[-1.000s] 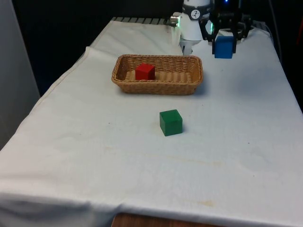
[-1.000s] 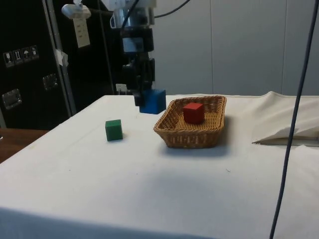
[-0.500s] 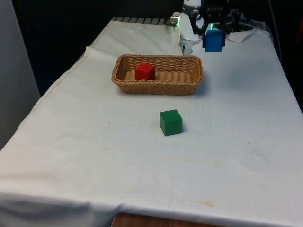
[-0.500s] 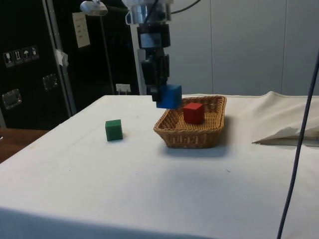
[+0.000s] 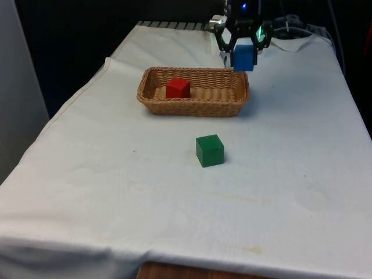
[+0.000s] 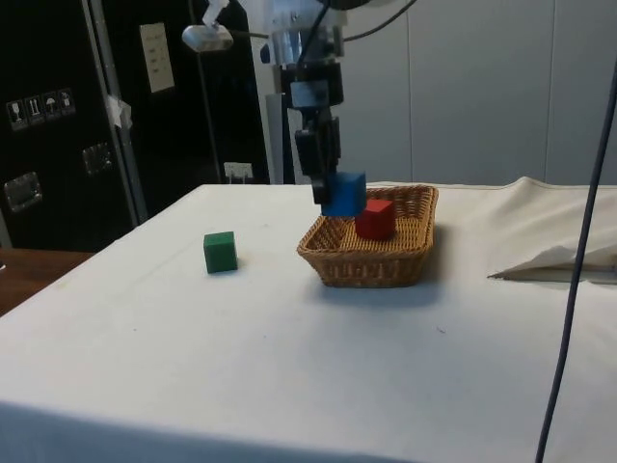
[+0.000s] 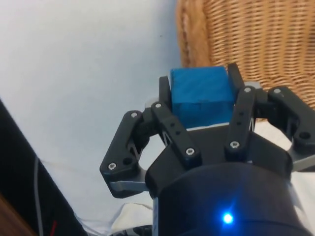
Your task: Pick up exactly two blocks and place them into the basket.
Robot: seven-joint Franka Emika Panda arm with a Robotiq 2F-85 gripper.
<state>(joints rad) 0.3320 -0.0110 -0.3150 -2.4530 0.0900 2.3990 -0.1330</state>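
One block already sits in basket (image 5: pixel 152 96): red block (image 5: pixel 178 88), upper-centre of front frame. Gripper (image 5: pixel 243 52) clamps blue block (image 5: pixel 243 57) above basket's right end; your drop spot lies leftward, inside rim. Green block (image 5: pixel 210 150) rests mid-frame, well apart.

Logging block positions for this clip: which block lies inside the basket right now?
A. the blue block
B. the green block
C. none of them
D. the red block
D: the red block sits inside the basket, while the blue block hangs in the claw near the basket's rim and the green block rests on the cloth in front of it.
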